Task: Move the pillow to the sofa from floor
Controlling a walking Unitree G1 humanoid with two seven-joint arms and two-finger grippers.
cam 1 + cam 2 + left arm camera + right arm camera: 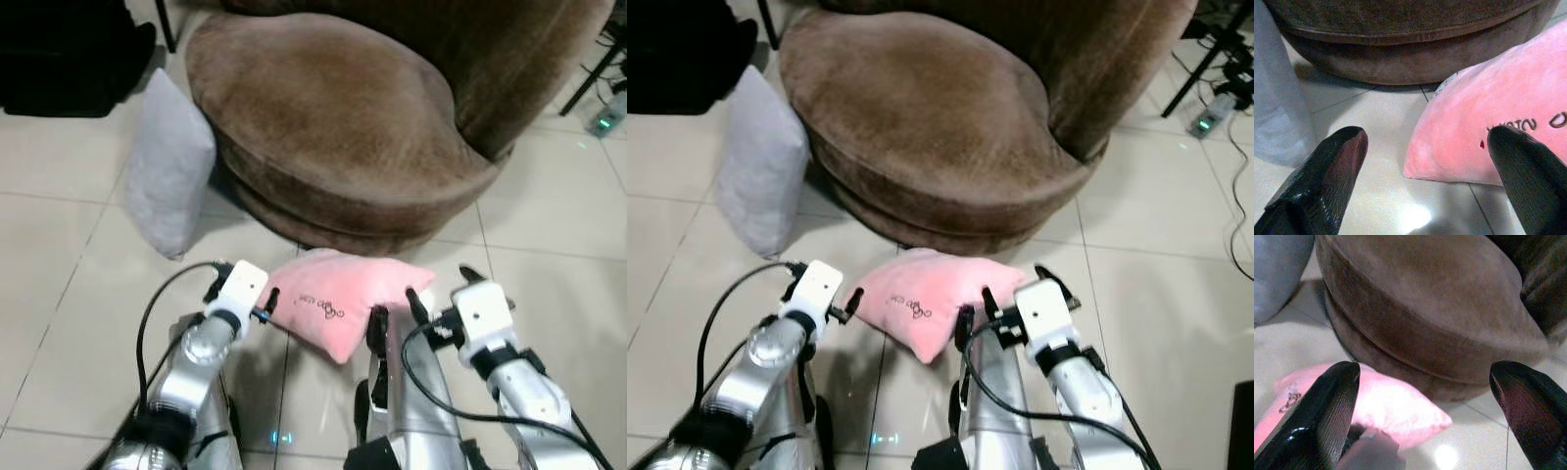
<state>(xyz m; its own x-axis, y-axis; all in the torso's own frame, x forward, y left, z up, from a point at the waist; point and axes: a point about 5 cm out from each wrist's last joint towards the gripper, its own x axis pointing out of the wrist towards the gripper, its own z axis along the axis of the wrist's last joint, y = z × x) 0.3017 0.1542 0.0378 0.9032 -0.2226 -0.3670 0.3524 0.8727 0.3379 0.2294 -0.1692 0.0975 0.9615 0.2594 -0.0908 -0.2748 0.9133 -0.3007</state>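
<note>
A pink pillow (343, 294) with dark stitched lettering lies on the tiled floor just in front of the round brown sofa (333, 127). My left gripper (242, 292) is at the pillow's left corner and stands open, one finger (1528, 171) close against the pink fabric and the other finger (1327, 181) over bare floor. At the pillow's right corner my right gripper (443, 289) hovers open, looking over the pink pillow (1386, 406) towards the sofa seat (1440, 298). Neither gripper holds anything.
A grey pillow (168, 166) leans upright against the sofa's left side. A black object (59, 59) sits on the floor at the far left. Cables, black stand legs and a small device (607, 113) are at the far right.
</note>
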